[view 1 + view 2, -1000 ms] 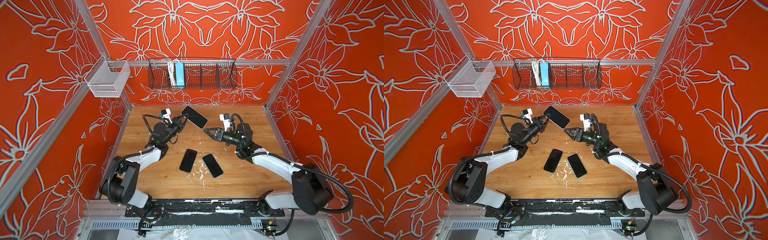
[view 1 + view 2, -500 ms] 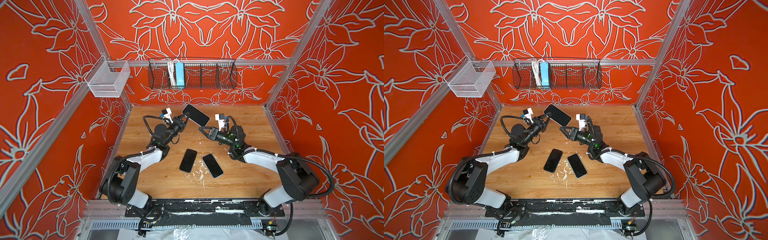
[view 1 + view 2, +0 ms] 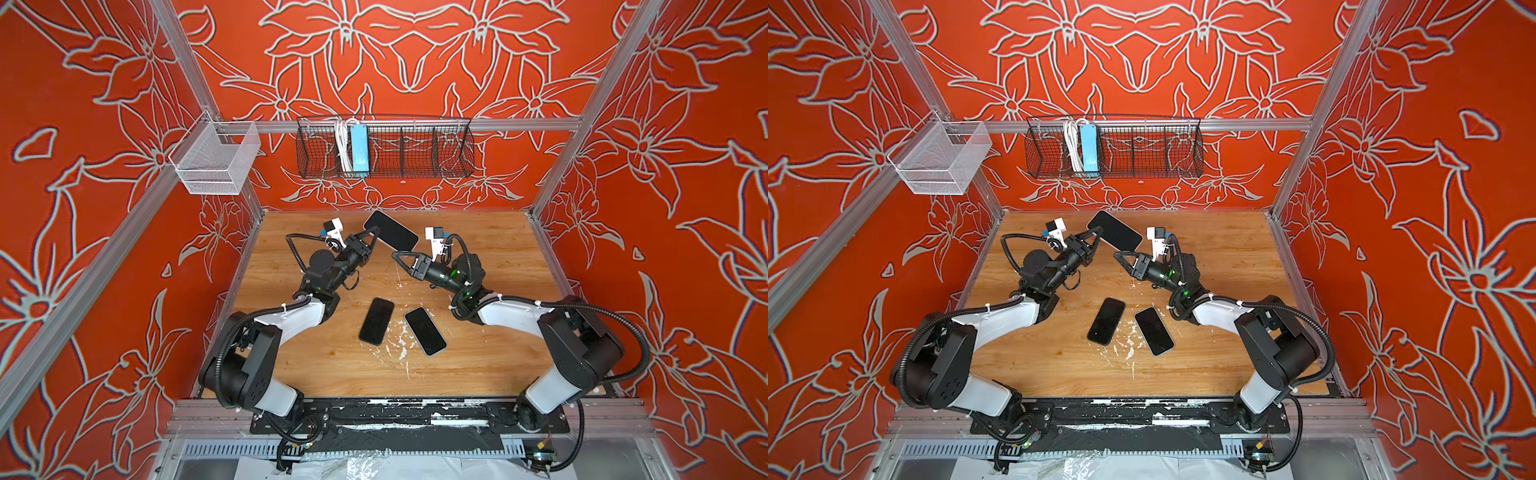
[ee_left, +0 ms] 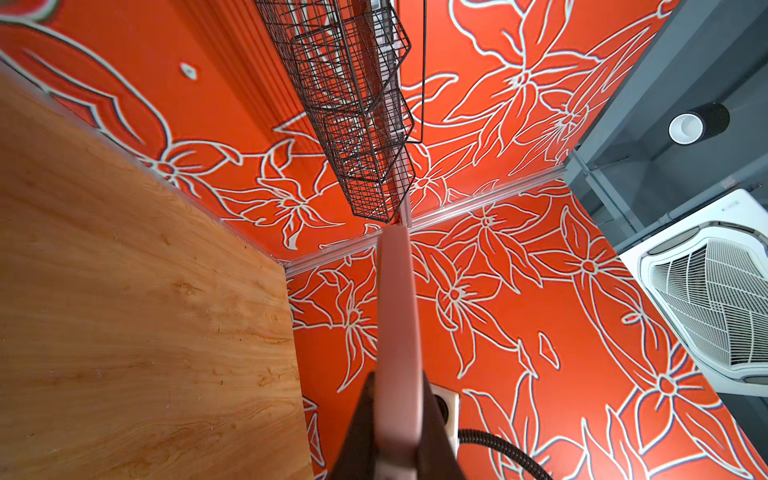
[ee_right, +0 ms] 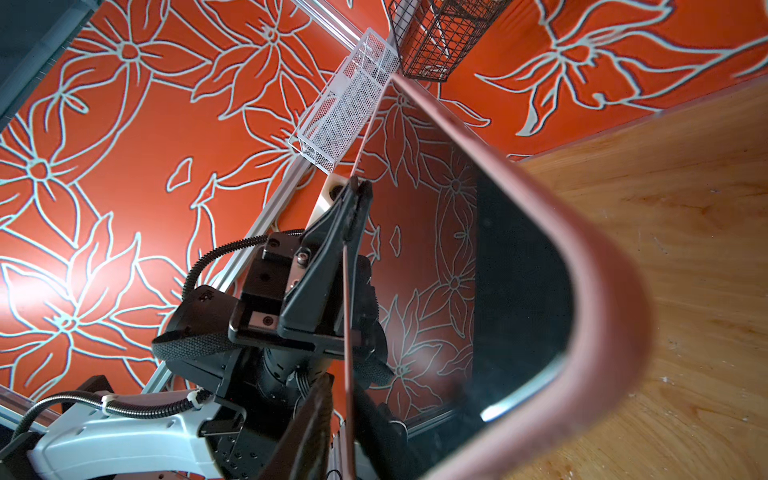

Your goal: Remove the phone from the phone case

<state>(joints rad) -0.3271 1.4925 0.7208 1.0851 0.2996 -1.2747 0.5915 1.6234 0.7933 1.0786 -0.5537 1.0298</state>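
Observation:
A phone (image 3: 390, 230) (image 3: 1115, 230) in a pink phone case (image 5: 602, 291) hangs tilted above the back of the table, screen up in both top views. My left gripper (image 3: 371, 241) (image 3: 1095, 239) (image 4: 397, 384) is shut on its left end, and the case shows edge-on between the dark fingers (image 4: 361, 419). My right gripper (image 3: 397, 254) (image 3: 1119, 253) (image 5: 347, 395) is at the phone's lower right corner. Its jaws are still open and stand narrowly on either side of the case's thin edge, with a small gap showing beside one finger (image 5: 316, 415).
Two dark phones (image 3: 376, 321) (image 3: 425, 331) lie flat mid-table among white flecks. On the back wall hangs a black wire basket (image 3: 384, 151) with a blue power strip (image 3: 359, 147) in it. A white mesh basket (image 3: 216, 160) is fixed on the left rail.
My right gripper has moved left and back up to the phone's corner, and its jaws have narrowed round the case edge. The left gripper has lifted the phone slightly.

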